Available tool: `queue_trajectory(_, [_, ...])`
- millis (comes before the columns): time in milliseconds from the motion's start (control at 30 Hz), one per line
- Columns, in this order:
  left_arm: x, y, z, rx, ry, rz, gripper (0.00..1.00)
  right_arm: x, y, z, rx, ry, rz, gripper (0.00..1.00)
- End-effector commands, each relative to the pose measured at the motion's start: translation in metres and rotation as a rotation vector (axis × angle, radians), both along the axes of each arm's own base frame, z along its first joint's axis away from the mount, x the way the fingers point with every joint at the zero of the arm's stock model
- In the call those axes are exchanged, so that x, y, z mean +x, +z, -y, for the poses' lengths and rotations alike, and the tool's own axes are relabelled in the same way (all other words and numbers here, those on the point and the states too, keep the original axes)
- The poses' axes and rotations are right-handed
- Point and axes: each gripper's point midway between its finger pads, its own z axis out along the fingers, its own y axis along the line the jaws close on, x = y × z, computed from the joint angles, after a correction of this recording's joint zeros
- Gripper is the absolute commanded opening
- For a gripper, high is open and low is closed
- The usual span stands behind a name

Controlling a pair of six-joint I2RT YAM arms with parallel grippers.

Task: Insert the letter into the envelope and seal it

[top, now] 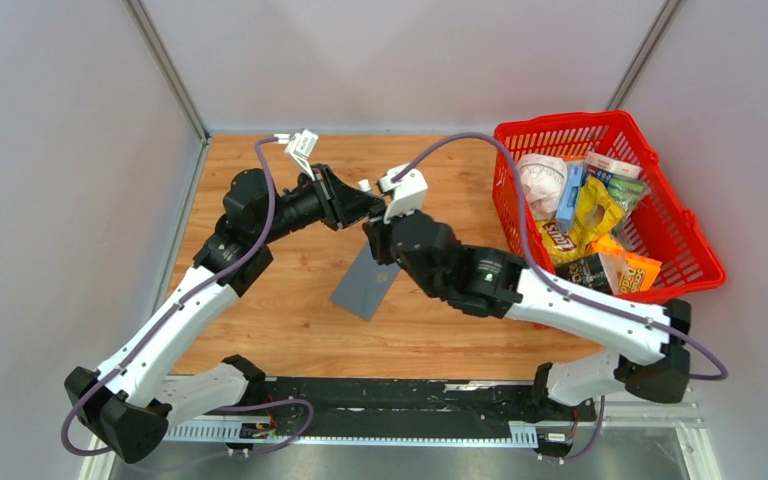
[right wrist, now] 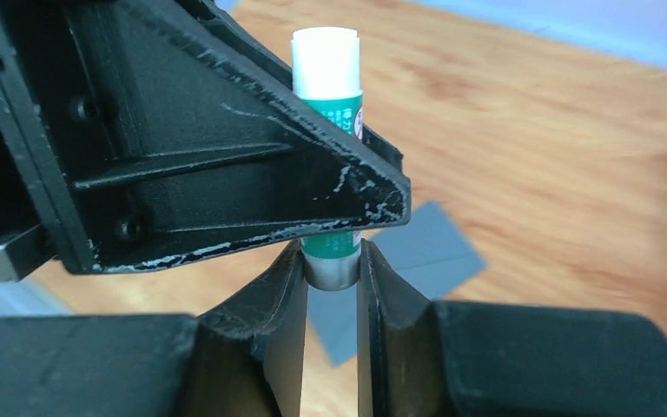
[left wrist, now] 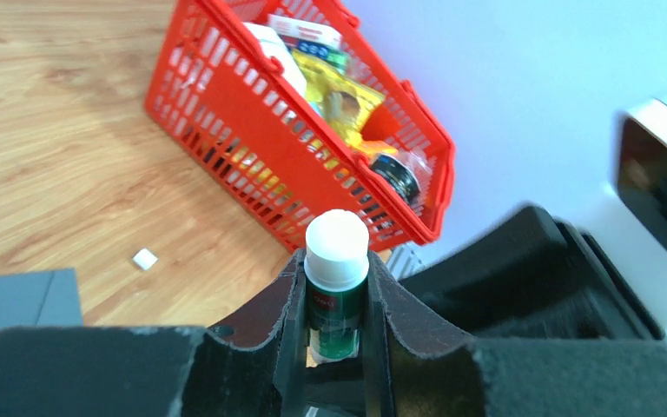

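Observation:
The dark grey envelope [top: 365, 285] lies flat on the wooden table, below both grippers; it also shows in the left wrist view [left wrist: 17, 300] and the right wrist view [right wrist: 421, 252]. The pale tan letter is not in view. A green glue stick [left wrist: 336, 295] with a white cap is held above the table between the two grippers. My left gripper [top: 372, 210] [left wrist: 336, 278] is shut on its green body. My right gripper [top: 382, 236] [right wrist: 331, 265] is shut on the silver bottom end of the stick [right wrist: 330, 261], partly hidden behind a left finger [right wrist: 226, 174].
A red plastic basket [top: 560, 125] full of snack packets stands at the right of the table, also in the left wrist view [left wrist: 252, 165]. A small white scrap [left wrist: 145, 259] lies on the wood near the envelope. Grey walls enclose the table.

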Motion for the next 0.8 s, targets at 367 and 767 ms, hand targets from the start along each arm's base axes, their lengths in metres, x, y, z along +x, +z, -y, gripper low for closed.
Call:
queue_trajectory(367, [0.028,-0.026,-0.007,0.065,0.161,-0.183,0.00,0.010,0.028,-0.014,-0.508,-0.341,0.453,0.37])
queue_trajectory(767, [0.004,-0.003,-0.004,0.063,0.038,-0.045,0.00,-0.011,0.017,0.033,-0.042,0.269,0.105,0.87])
